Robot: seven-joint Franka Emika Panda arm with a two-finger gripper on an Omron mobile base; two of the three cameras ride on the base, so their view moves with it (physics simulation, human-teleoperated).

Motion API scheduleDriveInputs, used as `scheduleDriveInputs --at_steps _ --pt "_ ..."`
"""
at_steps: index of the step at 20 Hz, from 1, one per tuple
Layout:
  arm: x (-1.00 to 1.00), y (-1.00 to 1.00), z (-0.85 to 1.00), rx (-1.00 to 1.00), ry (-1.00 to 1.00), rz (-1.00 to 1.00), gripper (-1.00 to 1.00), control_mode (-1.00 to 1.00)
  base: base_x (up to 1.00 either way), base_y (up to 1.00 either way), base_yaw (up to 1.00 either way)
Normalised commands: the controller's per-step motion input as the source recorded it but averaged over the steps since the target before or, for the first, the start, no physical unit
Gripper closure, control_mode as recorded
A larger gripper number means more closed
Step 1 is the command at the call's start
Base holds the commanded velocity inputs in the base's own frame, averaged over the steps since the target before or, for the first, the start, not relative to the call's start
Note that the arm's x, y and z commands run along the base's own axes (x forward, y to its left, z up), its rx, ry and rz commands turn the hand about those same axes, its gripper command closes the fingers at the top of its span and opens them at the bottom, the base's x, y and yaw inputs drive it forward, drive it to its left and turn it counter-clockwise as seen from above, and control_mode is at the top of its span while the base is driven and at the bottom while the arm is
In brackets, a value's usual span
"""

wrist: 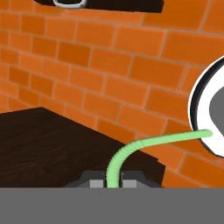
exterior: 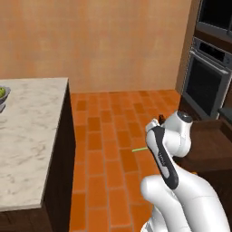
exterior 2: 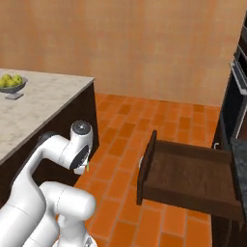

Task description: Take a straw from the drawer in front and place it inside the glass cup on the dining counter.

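You see the fingers (wrist: 113,183) closed on the straw (wrist: 131,151), above the brick floor (exterior: 108,136), probably well apart from the open drawer (exterior 2: 190,173).

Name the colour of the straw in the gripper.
Pale green straw, clearest in the hand view.

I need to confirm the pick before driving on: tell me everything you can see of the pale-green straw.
The pale-green straw is a thin plastic-looking tube with a ribbed, bendy section near its lower end. In the hand view it rises from between the shut jaws of the gripper, curves through the ribbed part, then runs straight out to one side. It is held clear of the open dark-brown wooden drawer, above the orange brick floor. In the left base view it shows as a short green sliver beside the arm.
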Motion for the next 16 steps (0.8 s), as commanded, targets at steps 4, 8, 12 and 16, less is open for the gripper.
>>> scheduleDriveInputs --at_steps 4,8,12,16 --pt "0.00 0.00 0.00 0.00 0.00 0.00 1.00 1.00 0.99 0.47 -0.14" --pt "0.00 0.00 0.00 0.00 0.00 0.00 1.00 1.00 1.00 0.27 -0.15" --pt "0.00 0.00 0.00 0.00 0.00 0.00 1.00 1.00 1.00 0.06 -0.19" --pt "0.00 0.00 0.00 0.00 0.00 0.00 1.00 1.00 1.00 0.18 -0.11"
